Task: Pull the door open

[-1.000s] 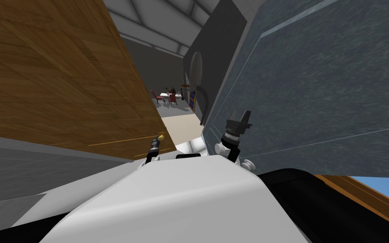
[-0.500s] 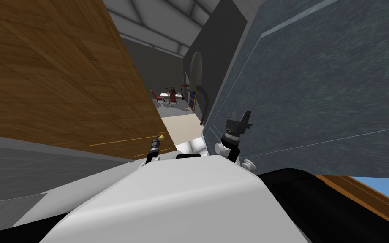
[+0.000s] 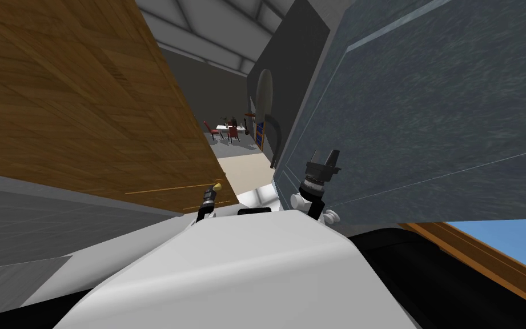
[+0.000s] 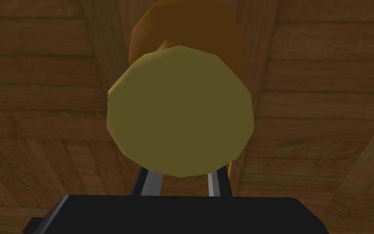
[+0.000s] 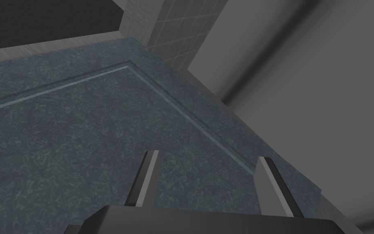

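Observation:
The brown wooden door [image 3: 84, 114] stands ajar on my left, with its free edge toward the gap ahead. Its round yellow-gold knob [image 3: 219, 184] sits at that edge. My left gripper [image 3: 215, 189] reaches up to it. In the left wrist view the knob [image 4: 180, 109] looms close over the gripper [image 4: 182, 180], whose fingers [image 4: 151, 185] stand close together beneath it, not shut on the knob. My right gripper [image 3: 325, 156] is raised in front of a speckled blue-grey panel [image 3: 427, 114]. In the right wrist view that gripper [image 5: 208, 160] is open, holding nothing, facing the same panel [image 5: 60, 130].
Through the gap between door and panel lies a beige floor [image 3: 247, 168], and far off are red chairs at a small table [image 3: 224, 131]. A dark grey wall [image 3: 290, 68] runs along the right of the gap. A wooden frame [image 3: 484, 263] borders a blue area at the lower right.
The whole head view has shifted a little. The door's edge and the blue-grey panel sit slightly further left and up. More blue shows at the lower right. Both grippers keep their places.

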`<state>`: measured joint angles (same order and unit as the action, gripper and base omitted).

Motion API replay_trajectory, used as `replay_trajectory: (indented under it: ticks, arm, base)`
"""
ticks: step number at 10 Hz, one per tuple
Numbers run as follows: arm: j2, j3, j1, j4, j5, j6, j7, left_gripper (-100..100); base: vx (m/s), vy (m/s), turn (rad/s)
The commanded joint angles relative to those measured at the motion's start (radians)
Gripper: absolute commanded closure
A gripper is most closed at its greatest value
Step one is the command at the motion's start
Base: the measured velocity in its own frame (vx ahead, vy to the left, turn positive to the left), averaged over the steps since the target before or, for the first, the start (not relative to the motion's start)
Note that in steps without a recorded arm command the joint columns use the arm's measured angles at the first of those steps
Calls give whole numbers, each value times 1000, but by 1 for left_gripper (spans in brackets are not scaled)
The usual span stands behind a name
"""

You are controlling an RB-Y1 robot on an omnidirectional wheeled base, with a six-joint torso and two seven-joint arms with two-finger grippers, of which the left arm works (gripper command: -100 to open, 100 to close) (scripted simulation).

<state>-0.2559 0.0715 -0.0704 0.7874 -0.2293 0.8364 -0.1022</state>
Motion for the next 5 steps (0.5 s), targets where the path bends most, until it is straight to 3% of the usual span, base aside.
replay_trajectory:
  ticks: [1,5]
  arm:
    - [17,-30,12,2,-5,5,-25,100]
    - [18,-55,13,8,-28,3,-68,100]
  base:
    - [-54,-4,-5]
    - [-41,8,1]
